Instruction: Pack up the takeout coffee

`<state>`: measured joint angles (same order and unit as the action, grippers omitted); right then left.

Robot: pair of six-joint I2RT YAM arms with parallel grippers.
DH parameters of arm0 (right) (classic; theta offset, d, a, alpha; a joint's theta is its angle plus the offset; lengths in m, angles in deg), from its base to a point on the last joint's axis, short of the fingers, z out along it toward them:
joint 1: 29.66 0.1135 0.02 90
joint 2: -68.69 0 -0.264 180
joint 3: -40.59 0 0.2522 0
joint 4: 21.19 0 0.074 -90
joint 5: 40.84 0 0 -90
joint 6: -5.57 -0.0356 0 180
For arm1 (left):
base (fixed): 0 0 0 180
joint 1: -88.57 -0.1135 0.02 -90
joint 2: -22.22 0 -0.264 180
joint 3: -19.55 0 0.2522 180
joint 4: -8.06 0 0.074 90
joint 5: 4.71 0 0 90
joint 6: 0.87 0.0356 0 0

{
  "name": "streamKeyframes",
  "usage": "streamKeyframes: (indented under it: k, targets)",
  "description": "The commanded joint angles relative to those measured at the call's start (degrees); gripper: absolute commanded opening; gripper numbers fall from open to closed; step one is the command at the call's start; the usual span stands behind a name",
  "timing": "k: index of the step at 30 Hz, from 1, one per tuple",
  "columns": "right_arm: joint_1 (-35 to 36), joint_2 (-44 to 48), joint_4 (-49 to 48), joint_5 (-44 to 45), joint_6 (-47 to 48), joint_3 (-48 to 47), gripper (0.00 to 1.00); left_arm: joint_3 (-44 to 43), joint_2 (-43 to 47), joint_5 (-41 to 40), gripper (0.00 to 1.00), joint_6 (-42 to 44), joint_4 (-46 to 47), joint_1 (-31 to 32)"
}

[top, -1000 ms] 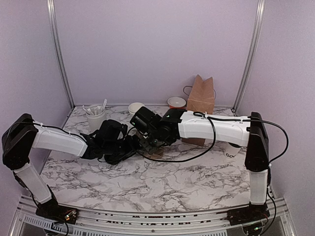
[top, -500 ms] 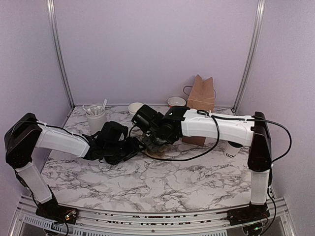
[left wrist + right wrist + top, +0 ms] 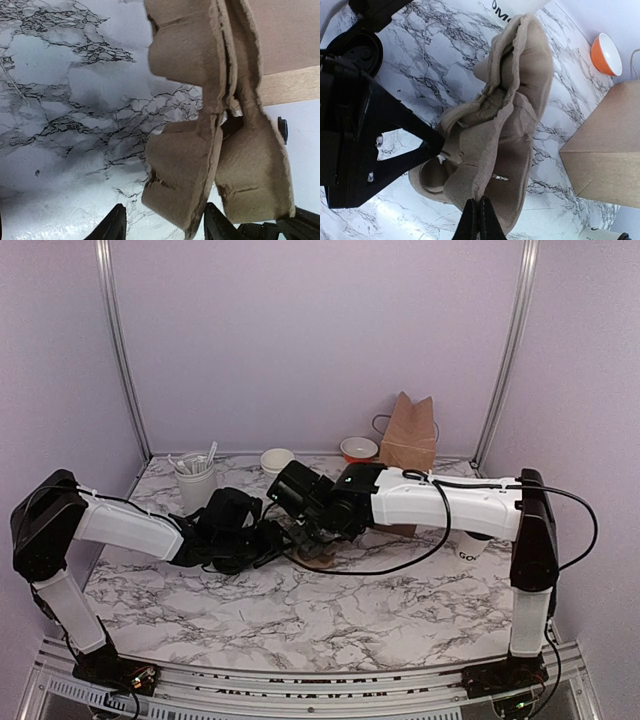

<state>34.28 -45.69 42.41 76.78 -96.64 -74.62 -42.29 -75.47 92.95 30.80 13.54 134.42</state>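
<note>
A brown pulp cup carrier (image 3: 318, 552) hangs folded just above the marble table (image 3: 330, 620) at its middle. My right gripper (image 3: 480, 215) is shut on the carrier's (image 3: 500, 125) central ridge. From the left, my left gripper (image 3: 165, 227) reaches in, its jaws open on either side of one carrier (image 3: 185, 165) pocket; the right finger is at the pocket's edge and the left finger stands clear. The takeout coffee (image 3: 468, 545), a white cup with dark lettering, stands at the right, mostly hidden behind my right arm.
A brown paper bag (image 3: 408, 435) stands at the back right, with an orange bowl (image 3: 358, 448) beside it. A lidless white cup (image 3: 277, 460) and a white holder of utensils (image 3: 195, 480) stand at the back left.
The left jaws have narrowed around the carrier pocket. The right gripper has carried the carrier slightly rightward.
</note>
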Motion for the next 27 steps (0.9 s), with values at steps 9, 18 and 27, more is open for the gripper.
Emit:
streamKeyframes:
  k: [9,18,27]
  targets:
    - [1.27,3.21,-1.51,0.5,-3.73,3.1,0.0,-1.17,4.34,-2.31,0.52,-0.44,2.76,0.26]
    - [2.01,3.95,-1.51,0.13,-3.95,3.51,0.0,-3.99,-0.48,-3.07,0.51,-1.86,2.85,-1.46]
    - [2.3,5.2,-1.78,0.21,-4.27,4.69,0.0,-9.24,-5.53,-0.86,0.5,-1.77,2.82,-2.87]
